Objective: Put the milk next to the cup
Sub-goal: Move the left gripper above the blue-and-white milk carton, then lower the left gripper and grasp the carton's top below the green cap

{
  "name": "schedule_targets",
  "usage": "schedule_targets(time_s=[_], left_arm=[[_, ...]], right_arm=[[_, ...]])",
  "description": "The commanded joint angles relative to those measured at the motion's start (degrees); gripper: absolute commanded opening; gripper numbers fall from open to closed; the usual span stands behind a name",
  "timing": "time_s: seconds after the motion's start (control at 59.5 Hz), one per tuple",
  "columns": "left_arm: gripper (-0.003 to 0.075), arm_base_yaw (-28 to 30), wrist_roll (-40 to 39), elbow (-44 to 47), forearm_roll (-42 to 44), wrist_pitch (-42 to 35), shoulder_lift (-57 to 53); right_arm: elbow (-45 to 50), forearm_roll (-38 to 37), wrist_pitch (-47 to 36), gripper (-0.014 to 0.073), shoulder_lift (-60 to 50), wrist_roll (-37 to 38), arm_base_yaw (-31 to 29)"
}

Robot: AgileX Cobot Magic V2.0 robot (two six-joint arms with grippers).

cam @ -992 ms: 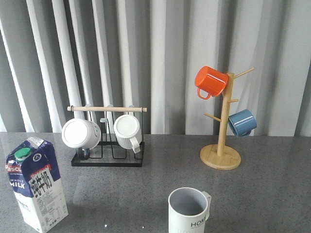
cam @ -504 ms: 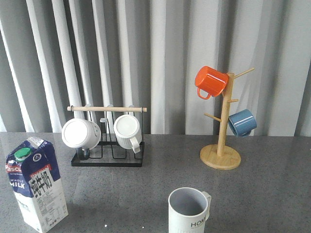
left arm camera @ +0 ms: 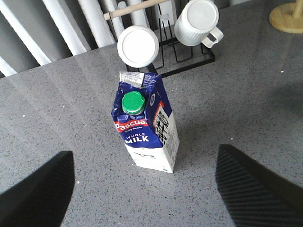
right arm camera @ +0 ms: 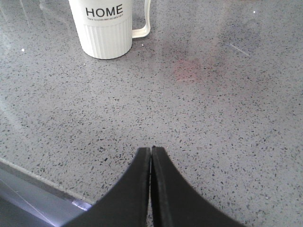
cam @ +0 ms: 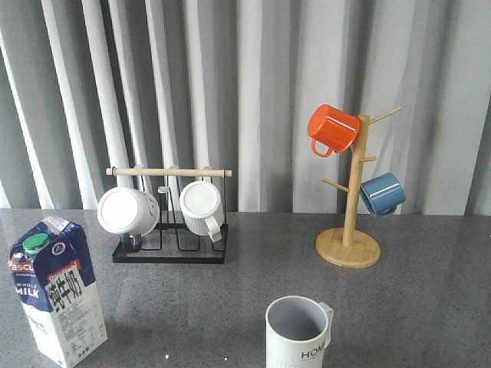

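Observation:
The milk (cam: pixel 58 290), a blue and white gable-top carton with a green cap, stands upright at the front left of the grey table. It also shows in the left wrist view (left arm camera: pixel 146 126), ahead of my left gripper (left arm camera: pixel 144 168), which is open wide with nothing between its fingers (left arm camera: pixel 42 189). The cup (cam: pixel 298 332), an off-white ribbed mug lettered "HOME", stands at the front centre, well to the right of the milk. In the right wrist view the cup (right arm camera: pixel 106 28) stands ahead of my right gripper (right arm camera: pixel 151 151), which is shut and empty near the table's front edge.
A black rack (cam: pixel 170 253) with a wooden bar holds two white mugs (cam: pixel 127 211) at the back left. A wooden mug tree (cam: pixel 349 247) at the back right carries an orange mug (cam: pixel 333 128) and a blue mug (cam: pixel 382 193). Grey curtains hang behind.

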Motion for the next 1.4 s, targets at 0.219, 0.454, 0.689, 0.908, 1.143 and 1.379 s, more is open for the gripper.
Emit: schedule_targets(time_s=[0.219, 0.454, 0.689, 0.908, 1.143, 1.379], left_arm=[[0.0594, -0.4, 2.8, -14.1, -0.6, 0.2, 12.2], [0.0594, -0.4, 3.7, -21.7, 3.2, 5.4, 20.8], [0.0594, -0.4, 3.7, -22.1, 4.0, 6.5, 26.6], [0.0594, -0.4, 3.7, -22.1, 3.7, 6.6, 28.9], [0.0594, -0.4, 3.7, -22.1, 3.6, 6.5, 29.3], [0.0593, -0.4, 3.8, -22.1, 3.5, 5.6, 29.8]], right_arm=[[-1.5, -0.2, -4.1, -0.0011, 0.2, -0.2, -0.1], [-1.5, -0.1, -4.0, -0.0011, 0.3, -0.1, -0.1], [-1.4, -0.1, -4.0, -0.0011, 0.3, -0.1, -0.1], [-1.3, -0.1, -4.0, -0.0011, 0.3, -0.1, -0.1], [-1.3, -0.1, -4.0, -0.0011, 0.3, -0.1, -0.1], [-1.3, -0.1, -3.9, -0.0011, 0.3, -0.1, -0.1]])
